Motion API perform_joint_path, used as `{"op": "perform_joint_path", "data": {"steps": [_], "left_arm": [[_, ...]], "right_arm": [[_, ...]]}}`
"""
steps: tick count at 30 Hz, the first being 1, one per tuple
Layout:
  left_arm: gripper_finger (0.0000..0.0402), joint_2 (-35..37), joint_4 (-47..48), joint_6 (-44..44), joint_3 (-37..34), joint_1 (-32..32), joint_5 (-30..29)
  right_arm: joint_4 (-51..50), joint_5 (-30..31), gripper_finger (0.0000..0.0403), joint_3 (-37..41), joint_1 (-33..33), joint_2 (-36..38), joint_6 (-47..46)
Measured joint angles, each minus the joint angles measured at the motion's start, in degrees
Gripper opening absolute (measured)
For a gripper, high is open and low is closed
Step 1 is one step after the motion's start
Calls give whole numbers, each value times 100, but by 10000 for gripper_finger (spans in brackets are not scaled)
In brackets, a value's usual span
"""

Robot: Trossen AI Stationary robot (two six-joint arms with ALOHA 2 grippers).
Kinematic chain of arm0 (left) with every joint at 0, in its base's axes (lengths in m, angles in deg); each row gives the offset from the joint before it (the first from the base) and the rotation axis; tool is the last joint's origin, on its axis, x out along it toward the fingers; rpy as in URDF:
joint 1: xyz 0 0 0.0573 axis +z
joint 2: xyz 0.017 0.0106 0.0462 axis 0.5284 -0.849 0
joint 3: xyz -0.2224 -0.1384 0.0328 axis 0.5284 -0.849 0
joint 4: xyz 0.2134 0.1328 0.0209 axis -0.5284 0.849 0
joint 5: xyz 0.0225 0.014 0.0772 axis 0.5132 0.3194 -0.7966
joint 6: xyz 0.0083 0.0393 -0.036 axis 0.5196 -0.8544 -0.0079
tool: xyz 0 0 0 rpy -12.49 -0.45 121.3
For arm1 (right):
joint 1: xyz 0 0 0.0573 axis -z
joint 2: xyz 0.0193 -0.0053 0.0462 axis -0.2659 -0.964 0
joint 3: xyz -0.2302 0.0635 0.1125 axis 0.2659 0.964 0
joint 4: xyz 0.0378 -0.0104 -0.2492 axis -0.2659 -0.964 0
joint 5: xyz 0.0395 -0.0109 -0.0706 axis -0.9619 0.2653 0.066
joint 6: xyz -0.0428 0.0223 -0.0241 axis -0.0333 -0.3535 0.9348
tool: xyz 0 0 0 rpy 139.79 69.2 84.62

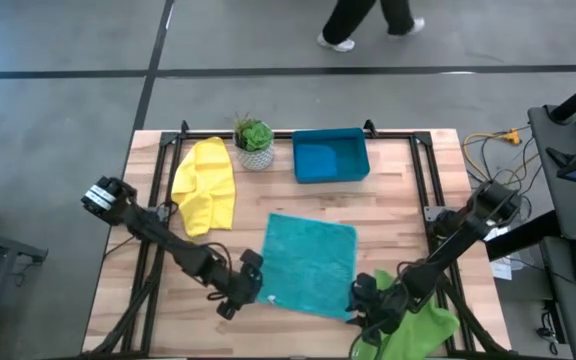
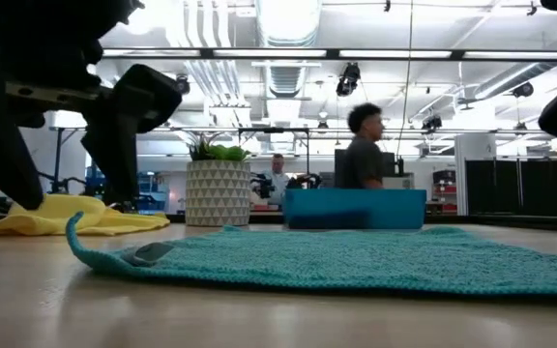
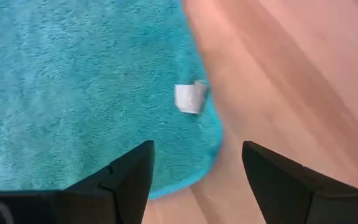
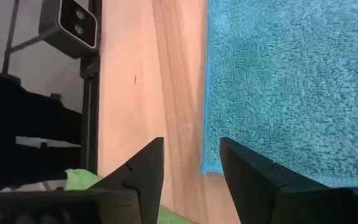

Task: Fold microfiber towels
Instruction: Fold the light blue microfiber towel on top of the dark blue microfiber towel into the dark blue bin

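A teal microfiber towel (image 1: 310, 262) lies spread flat on the middle of the wooden table. My left gripper (image 1: 251, 283) stands open just over its near left corner, which carries a white label (image 3: 189, 98); the fingers touch nothing. My right gripper (image 1: 363, 295) is open at the near right corner (image 4: 211, 163), one finger on either side of the towel's edge and clear of it. A crumpled yellow towel (image 1: 205, 185) lies at the far left. A light green towel (image 1: 420, 328) hangs over the near right edge.
A potted plant (image 1: 254, 145) and a teal-blue plastic tray (image 1: 330, 157) stand at the table's far edge. Black frame rails (image 1: 158, 215) run along both sides. A person (image 1: 368, 20) walks beyond the far edge. Bare wood shows left of the teal towel.
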Motion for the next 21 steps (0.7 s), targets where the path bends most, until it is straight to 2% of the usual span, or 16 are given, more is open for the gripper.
{"op": "perform_joint_path", "data": {"steps": [3, 14, 17, 21], "left_arm": [[231, -224, -287, -6, 7, -1, -69], [228, -794, -215, 11, 228, -1, -188], [207, -806, -206, 11, 265, -12, -320], [154, -806, -158, 20, 298, -15, -453]], "right_arm": [[123, 12, 152, 0, -1, -78, 378], [164, -118, 159, -2, -1, -521, 1458], [165, -233, 159, -2, -1, -702, 1548], [199, -187, 146, -28, -1, -835, 1537]]}}
